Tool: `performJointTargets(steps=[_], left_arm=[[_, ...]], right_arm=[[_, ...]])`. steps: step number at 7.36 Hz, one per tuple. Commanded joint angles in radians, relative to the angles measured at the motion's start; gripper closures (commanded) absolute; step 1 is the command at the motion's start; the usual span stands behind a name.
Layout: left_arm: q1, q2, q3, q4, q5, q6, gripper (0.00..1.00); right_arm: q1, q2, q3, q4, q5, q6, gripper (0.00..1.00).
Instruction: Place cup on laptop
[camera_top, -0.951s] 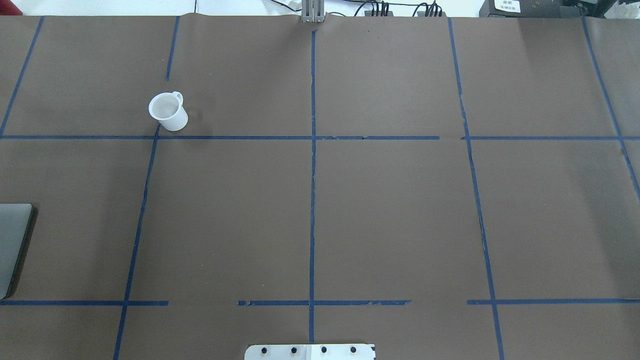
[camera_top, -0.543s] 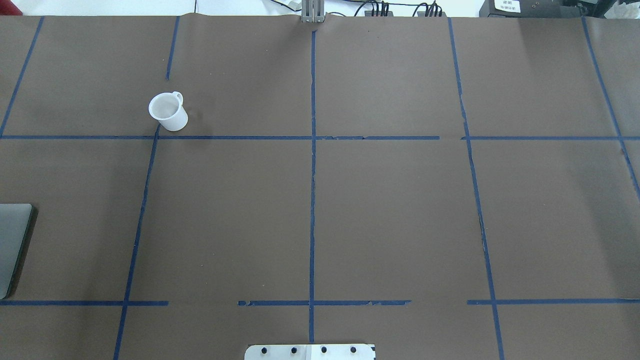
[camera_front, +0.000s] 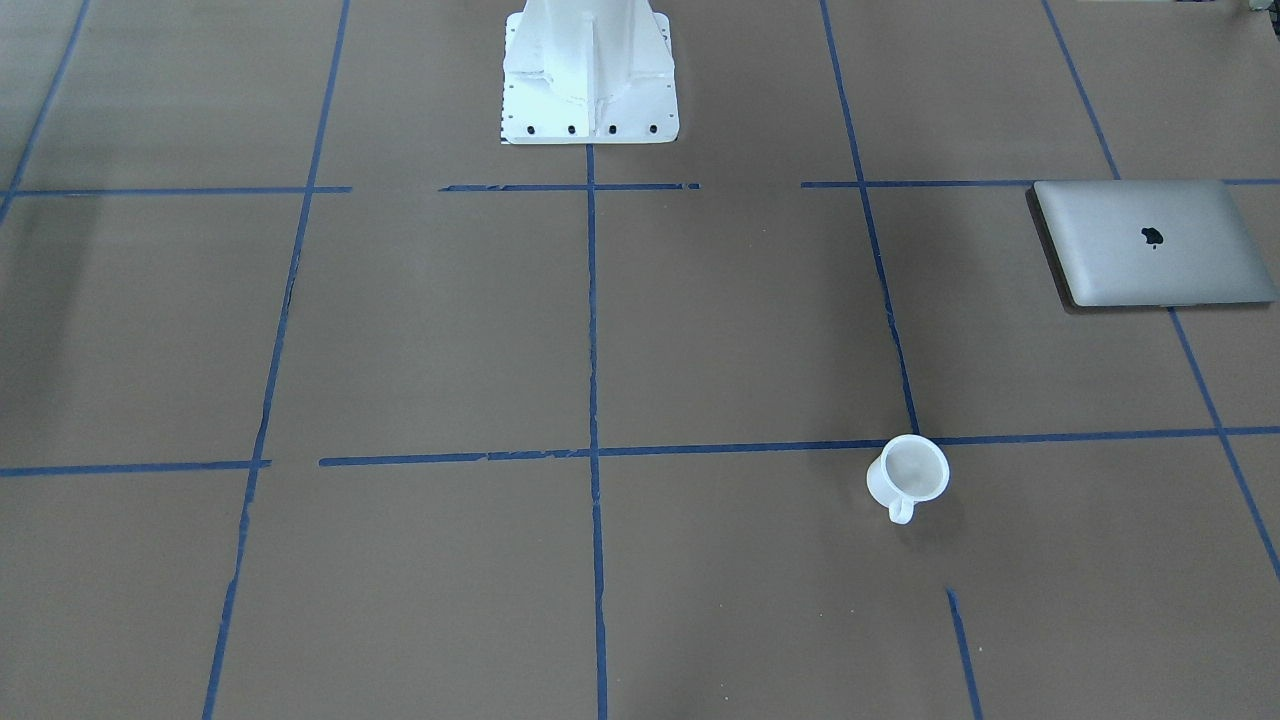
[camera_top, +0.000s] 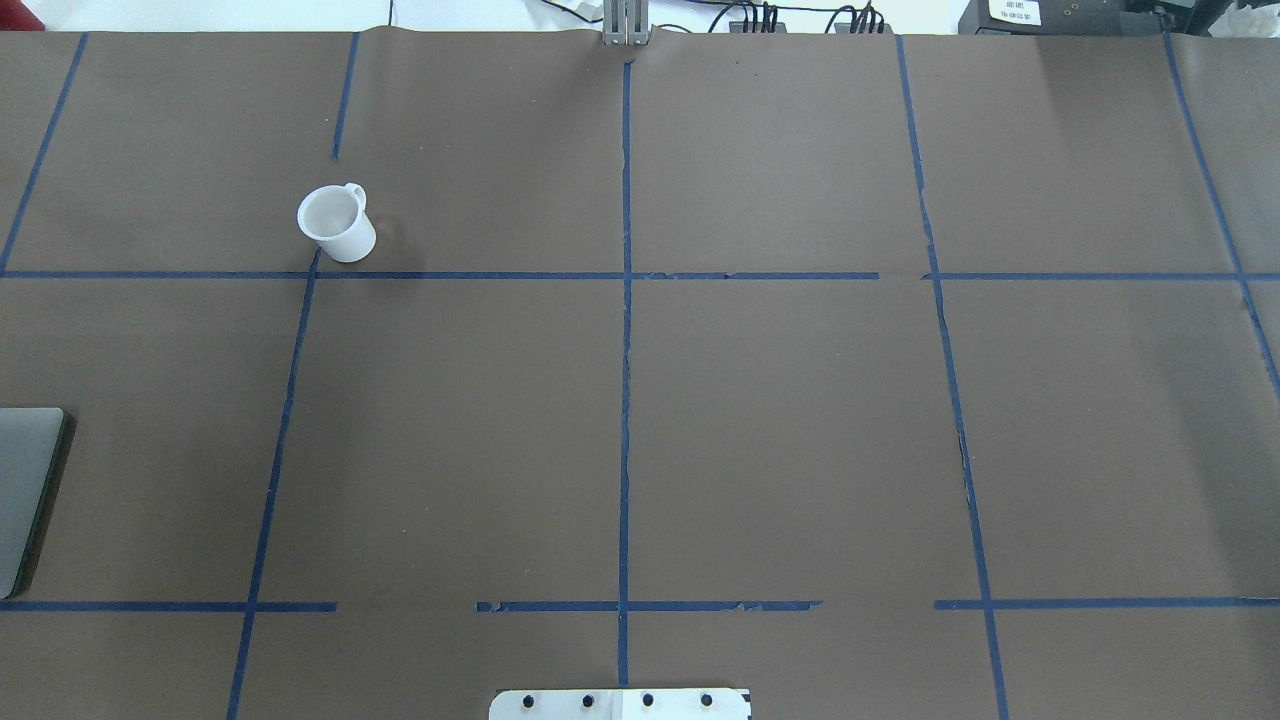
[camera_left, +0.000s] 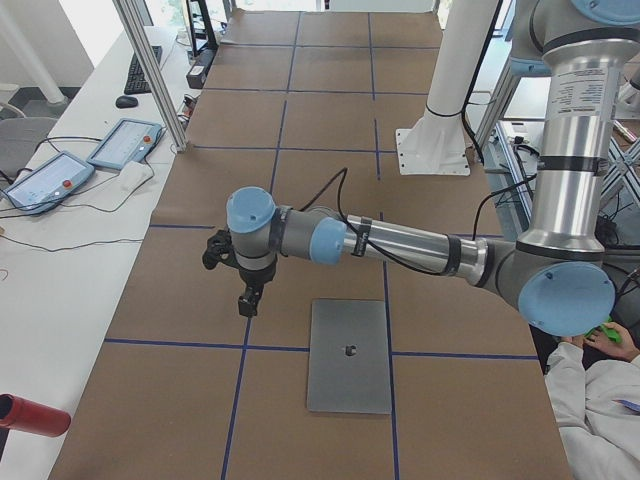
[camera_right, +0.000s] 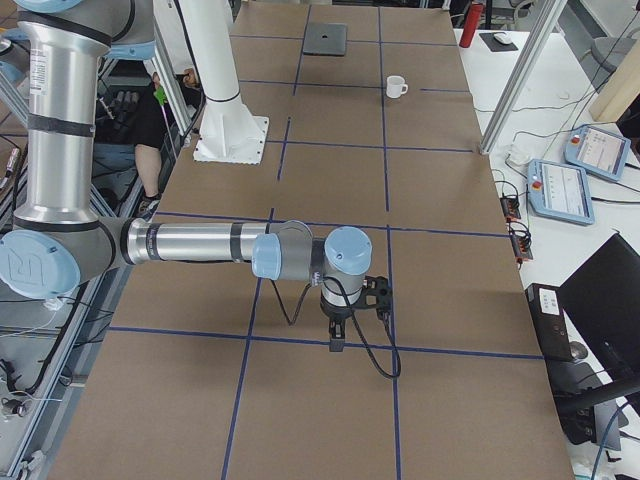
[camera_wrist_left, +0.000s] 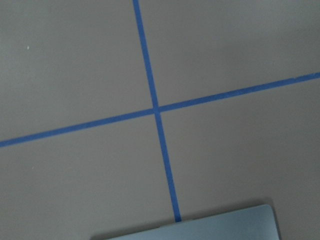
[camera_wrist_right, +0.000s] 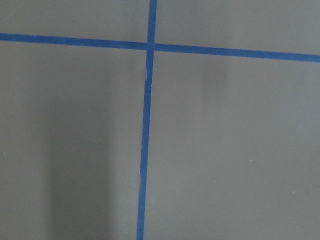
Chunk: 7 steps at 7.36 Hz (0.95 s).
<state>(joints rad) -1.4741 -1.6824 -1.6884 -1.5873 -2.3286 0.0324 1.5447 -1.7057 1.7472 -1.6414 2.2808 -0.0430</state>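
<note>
The cup (camera_top: 335, 223) is a small white mug standing upright on the brown table cover, far left in the overhead view; it also shows in the front view (camera_front: 907, 472) and the right view (camera_right: 396, 87). The closed silver laptop (camera_front: 1150, 245) lies flat at the table's left end, cut off in the overhead view (camera_top: 25, 490) and whole in the left view (camera_left: 349, 355). My left gripper (camera_left: 245, 300) hangs above the table just beyond the laptop's far corner. My right gripper (camera_right: 335, 343) hangs over the other end, far from both. I cannot tell whether either is open.
The white bolted robot base (camera_front: 590, 80) stands at the table's near middle edge. A metal post (camera_left: 150, 70), teach pendants (camera_left: 125, 143) and a red bottle (camera_left: 30, 415) are along the operators' side. A seated person (camera_left: 590, 380) is beside the left arm's base.
</note>
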Motion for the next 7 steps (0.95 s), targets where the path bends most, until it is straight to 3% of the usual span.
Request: performJointTargets(steps=[1, 4, 7], left_arm=[[0.172, -0.214, 0.099, 0.000, 0.006, -0.205, 0.00], [0.320, -0.466, 0.309, -0.029, 0.018, -0.476, 0.00], [0.418, -0.589, 0.523, -0.265, 0.069, -0.667, 0.01]], right_arm=[[0.000, 0.000, 0.000, 0.000, -0.001, -0.002, 0.00], [0.000, 0.000, 0.000, 0.000, 0.000, 0.000, 0.00], [0.000, 0.000, 0.000, 0.000, 0.000, 0.000, 0.00]])
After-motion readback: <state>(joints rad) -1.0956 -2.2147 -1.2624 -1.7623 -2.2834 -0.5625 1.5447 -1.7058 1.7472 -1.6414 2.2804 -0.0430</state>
